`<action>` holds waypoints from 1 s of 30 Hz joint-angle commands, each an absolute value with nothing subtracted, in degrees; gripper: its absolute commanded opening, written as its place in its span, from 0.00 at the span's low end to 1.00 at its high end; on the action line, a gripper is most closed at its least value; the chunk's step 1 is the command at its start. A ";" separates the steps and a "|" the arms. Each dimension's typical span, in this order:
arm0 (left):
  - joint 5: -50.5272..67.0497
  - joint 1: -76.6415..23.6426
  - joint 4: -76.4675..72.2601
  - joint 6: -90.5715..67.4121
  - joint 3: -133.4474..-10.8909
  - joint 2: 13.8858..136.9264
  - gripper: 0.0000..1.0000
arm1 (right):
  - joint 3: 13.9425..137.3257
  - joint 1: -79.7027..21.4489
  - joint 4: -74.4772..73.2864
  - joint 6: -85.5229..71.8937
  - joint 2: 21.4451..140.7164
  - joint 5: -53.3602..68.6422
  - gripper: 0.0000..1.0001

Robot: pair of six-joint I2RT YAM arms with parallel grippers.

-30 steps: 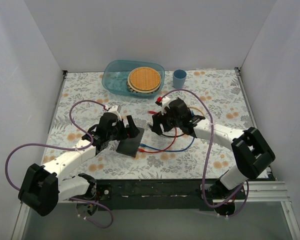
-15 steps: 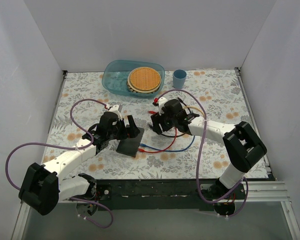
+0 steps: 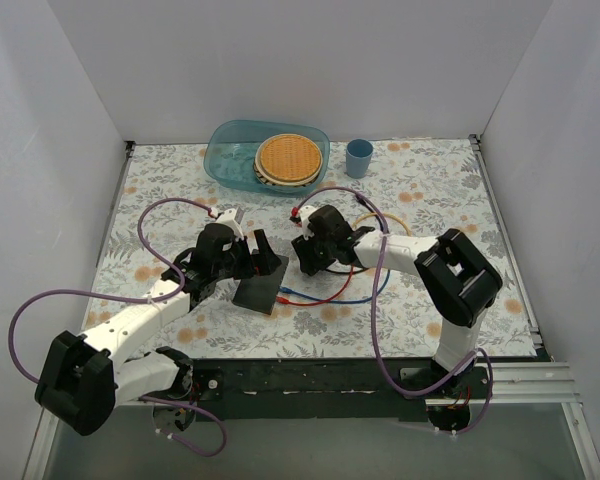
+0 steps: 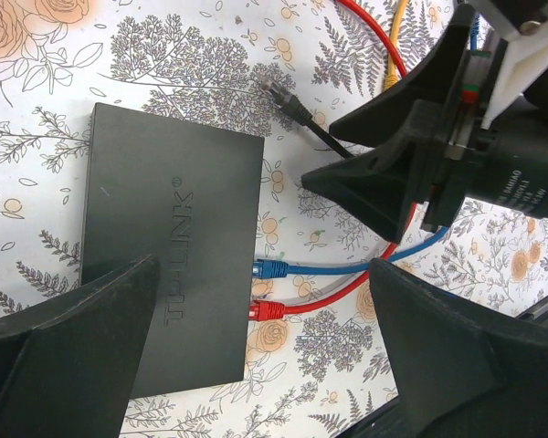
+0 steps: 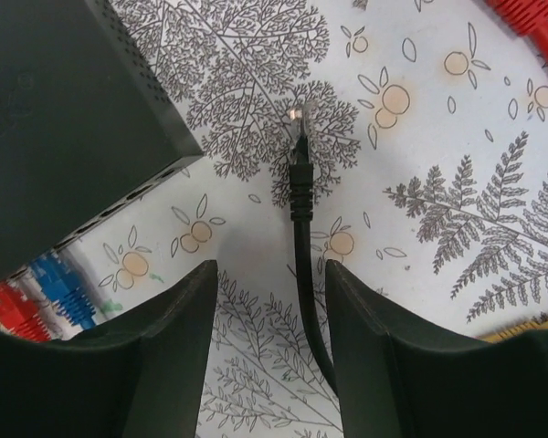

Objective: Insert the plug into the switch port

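Ok so this is the grab-the-plug step, nothing's gone in yet. The right hand [image 5: 267, 274] is down low over the counter [image 5: 438, 137], fingers roughly half apart and straddling the black cable [image 5: 307, 274]. As far as I can see it isn't pinched, so that hand has hold of nothing. The black plug [image 5: 299, 146] lies flat just ahead of the fingertips, tip pointing away from the hand. The switch [image 5: 55, 109] sits ahead and off to that hand's left, near the plug but not touching. A blue plug [image 4: 271, 268] and a red plug [image 4: 267, 310] already sit in its ports. The left hand [image 3: 252, 252] hangs wide open over the switch, empty. Next up imo: pinch right behind the plug, lift, turn the tip toward a free port, push straight, with the left hand probably steadying the switch
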State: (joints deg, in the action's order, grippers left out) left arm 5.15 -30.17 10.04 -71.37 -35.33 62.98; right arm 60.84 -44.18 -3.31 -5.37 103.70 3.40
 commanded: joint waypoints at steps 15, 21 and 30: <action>5.98 -30.41 10.37 -70.93 -35.77 60.82 0.98 | 62.85 -44.38 -4.57 -4.40 104.51 -0.35 0.21; 5.63 -30.41 10.20 -70.93 -35.16 60.47 0.98 | 61.35 -44.30 -3.08 -3.69 101.25 1.76 0.05; 6.24 -30.41 10.02 -71.80 -35.25 61.00 0.98 | 58.02 -44.38 -0.54 -2.11 96.07 5.44 0.01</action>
State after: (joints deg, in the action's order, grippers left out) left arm 5.41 -30.17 10.11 -71.37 -35.31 62.04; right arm 60.14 -44.38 -3.95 -3.88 101.30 2.15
